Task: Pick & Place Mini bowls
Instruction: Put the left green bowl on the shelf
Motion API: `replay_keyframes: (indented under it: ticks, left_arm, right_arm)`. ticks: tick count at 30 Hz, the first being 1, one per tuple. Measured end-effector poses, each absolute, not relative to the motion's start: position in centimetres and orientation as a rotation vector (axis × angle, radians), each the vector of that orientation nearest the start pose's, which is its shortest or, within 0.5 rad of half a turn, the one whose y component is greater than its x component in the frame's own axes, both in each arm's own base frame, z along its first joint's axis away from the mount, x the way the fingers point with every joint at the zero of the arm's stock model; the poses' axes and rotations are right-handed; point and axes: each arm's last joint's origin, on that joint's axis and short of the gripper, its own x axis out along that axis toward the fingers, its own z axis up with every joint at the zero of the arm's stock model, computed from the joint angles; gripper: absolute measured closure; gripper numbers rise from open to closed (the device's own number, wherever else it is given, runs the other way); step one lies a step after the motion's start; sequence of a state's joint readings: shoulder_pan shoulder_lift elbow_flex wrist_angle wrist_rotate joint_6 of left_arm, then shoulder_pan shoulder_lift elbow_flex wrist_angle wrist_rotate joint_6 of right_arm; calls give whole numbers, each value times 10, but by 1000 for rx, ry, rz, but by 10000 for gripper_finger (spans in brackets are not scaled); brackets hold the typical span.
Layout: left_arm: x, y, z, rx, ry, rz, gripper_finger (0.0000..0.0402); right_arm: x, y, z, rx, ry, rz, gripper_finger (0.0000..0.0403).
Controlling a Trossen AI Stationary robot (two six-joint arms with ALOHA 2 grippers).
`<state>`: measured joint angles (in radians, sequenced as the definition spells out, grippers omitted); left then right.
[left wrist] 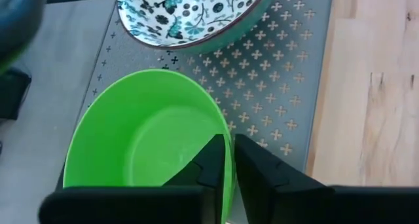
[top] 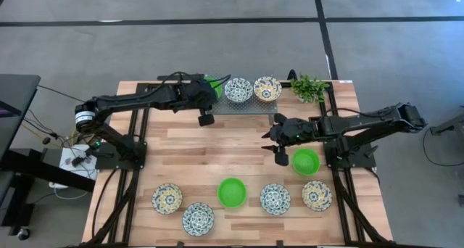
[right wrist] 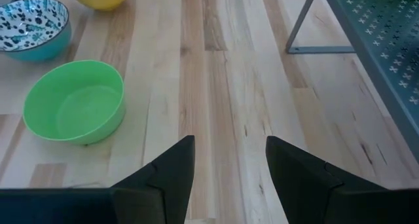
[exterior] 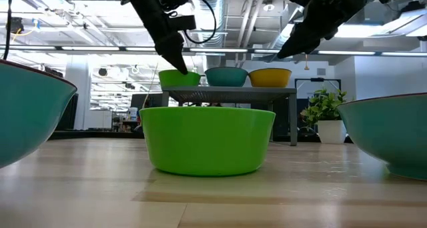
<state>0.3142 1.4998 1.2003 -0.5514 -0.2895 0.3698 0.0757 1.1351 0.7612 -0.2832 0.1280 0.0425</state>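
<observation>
A grey perforated rack [top: 246, 104] at the far middle carries three mini bowls: a green one [left wrist: 144, 139], a blue-patterned one [top: 238, 89] and a yellow-patterned one [top: 267, 88]. My left gripper [left wrist: 228, 140] reaches over the rack's left end, closed around the green bowl's rim. My right gripper [right wrist: 229, 142] hangs open above bare wood right of the table's middle [top: 270, 132], holding nothing. Two more green bowls [top: 305, 161] [top: 232, 192] and several patterned ones rest on the wood along the near side. My left gripper has the green bowl's rim [left wrist: 229, 160] between its fingers, one finger [left wrist: 211, 162] inside the bowl and the other [left wrist: 255, 168] outside. The fingers slant down from the table's left. The bowl stands upright with its base on the rack.
A small leafy plant [top: 309, 87] stands at the far right beside the rack. Near the front edge lie yellow-patterned bowls [top: 167, 198] [top: 317, 195] and blue-patterned bowls [top: 197, 218] [top: 275, 198]. Bare wood runs between the rack and the near row.
</observation>
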Motion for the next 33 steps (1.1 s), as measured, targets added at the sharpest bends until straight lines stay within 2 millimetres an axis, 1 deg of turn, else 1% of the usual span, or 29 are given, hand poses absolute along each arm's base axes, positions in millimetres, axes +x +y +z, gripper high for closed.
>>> replay_keyframes:
  ticks: [3,6,9,12,15,17,19,22,25,29,33]
  left_arm:
    - [298,102,282,332,946,395,350]
    - [297,94,289,350,918,394,336]
    - [292,84,300,393,887,444,321]
    - [282,72,316,403,839,482,313]
    - [268,64,328,339,803,501,312]
    - [256,62,333,297,812,519,316]
    - [244,60,333,263,851,531,328]
    - [228,60,322,215,901,556,359]
    - [214,64,302,180,952,589,392]
    - [202,76,276,152,1032,638,393]
    - [201,94,262,147,1002,701,395]
  right_arm:
    - [235,14,250,-26,652,-64,218]
    - [234,14,250,-26,653,-63,218]
    - [234,15,250,-27,658,-61,218]
    - [234,15,249,-27,664,-60,218]
    - [233,15,248,-28,679,-61,218]
    - [233,15,248,-28,682,-61,218]
    - [233,15,248,-27,682,-61,218]
    - [233,15,248,-25,678,-62,218]
    - [233,15,249,-4,673,-70,218]
    - [235,15,248,5,672,-74,218]
    - [242,15,242,6,671,-74,218]
